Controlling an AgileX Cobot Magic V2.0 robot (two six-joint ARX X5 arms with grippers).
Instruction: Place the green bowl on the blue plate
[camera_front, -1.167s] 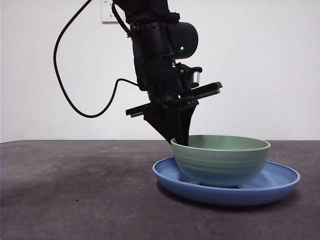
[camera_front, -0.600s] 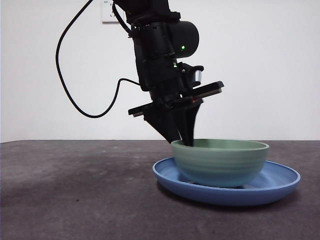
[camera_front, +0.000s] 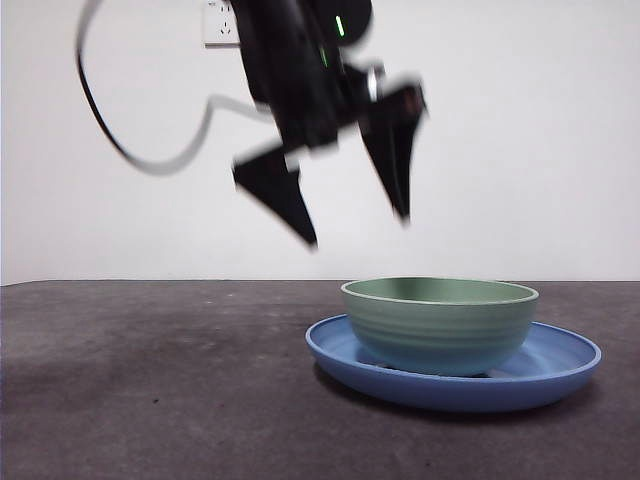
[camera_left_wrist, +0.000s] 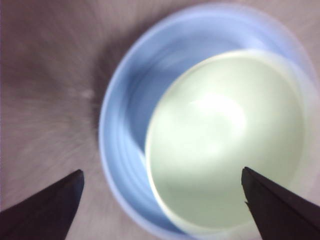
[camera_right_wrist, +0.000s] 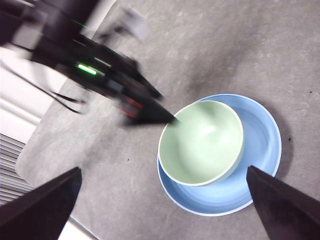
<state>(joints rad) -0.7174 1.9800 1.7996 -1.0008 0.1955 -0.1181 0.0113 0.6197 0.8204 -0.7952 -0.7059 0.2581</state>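
Note:
The pale green bowl (camera_front: 440, 325) sits upright inside the blue plate (camera_front: 565, 362), right of the table's middle. My left gripper (camera_front: 358, 230) hangs open above the bowl's left rim, blurred by motion, with nothing between its fingers. From the left wrist, the bowl (camera_left_wrist: 225, 140) and the plate (camera_left_wrist: 120, 130) lie below the spread jaws of that gripper (camera_left_wrist: 161, 172). My right gripper (camera_right_wrist: 163, 170) is open and high above the table, looking down on the bowl (camera_right_wrist: 202, 142), the plate (camera_right_wrist: 262, 150) and the left arm (camera_right_wrist: 100, 70).
The dark grey table (camera_front: 150, 380) stretches to the left of the plate. A black cable (camera_front: 130, 150) loops from the left arm, in front of a white wall with a socket (camera_front: 220, 25). The table's edge (camera_right_wrist: 45, 165) shows in the right wrist view.
My left gripper has let go of the bowl's rim, opened wide and risen up and slightly left. The bowl has settled level on the plate.

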